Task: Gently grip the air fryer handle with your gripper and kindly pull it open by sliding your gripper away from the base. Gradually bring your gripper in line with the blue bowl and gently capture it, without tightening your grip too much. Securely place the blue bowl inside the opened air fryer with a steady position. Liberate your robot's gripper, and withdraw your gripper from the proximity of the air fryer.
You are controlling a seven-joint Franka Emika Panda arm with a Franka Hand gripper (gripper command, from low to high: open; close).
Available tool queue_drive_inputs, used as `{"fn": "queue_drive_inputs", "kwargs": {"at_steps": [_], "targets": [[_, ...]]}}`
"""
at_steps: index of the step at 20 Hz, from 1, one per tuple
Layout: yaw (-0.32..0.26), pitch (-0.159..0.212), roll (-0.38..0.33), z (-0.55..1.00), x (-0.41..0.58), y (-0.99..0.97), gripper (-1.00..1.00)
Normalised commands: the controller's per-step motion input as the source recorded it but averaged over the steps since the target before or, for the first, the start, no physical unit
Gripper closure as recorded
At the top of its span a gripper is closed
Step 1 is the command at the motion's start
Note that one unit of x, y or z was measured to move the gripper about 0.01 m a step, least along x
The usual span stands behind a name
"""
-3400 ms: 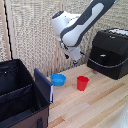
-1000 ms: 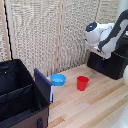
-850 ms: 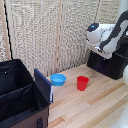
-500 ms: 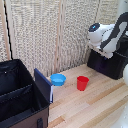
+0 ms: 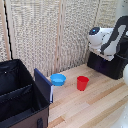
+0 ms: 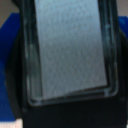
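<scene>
We can read no brand or writing anywhere. The air fryer [image 5: 109, 64] sits at the exterior view's right, against the screen, its long axis running along the wall. Our gripper [image 5: 98, 46] hangs just above it, partly open. The blue bowl [image 5: 58, 79] rests upright beside the red cup [image 5: 82, 83]

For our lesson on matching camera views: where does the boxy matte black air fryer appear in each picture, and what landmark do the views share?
Exterior view: the boxy matte black air fryer sits at the exterior view's right, under the white robot arm.
Wrist view: its black top with a grey textured panel fills most of the picture, seen from close above.
Shared landmark: the air fryer's black body itself; the gripper is visible in the exterior view.
</scene>
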Motion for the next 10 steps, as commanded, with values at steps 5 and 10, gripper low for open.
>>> {"fn": "queue_drive_inputs", "kwargs": {"at_steps": [5,10], "targets": [[-0.079,0.02,-0.009,-0.05,-0.078,-0.05,1.0],[-0.132,0.113,0.238,0.13,-0.005,0.23,1.0]]}}
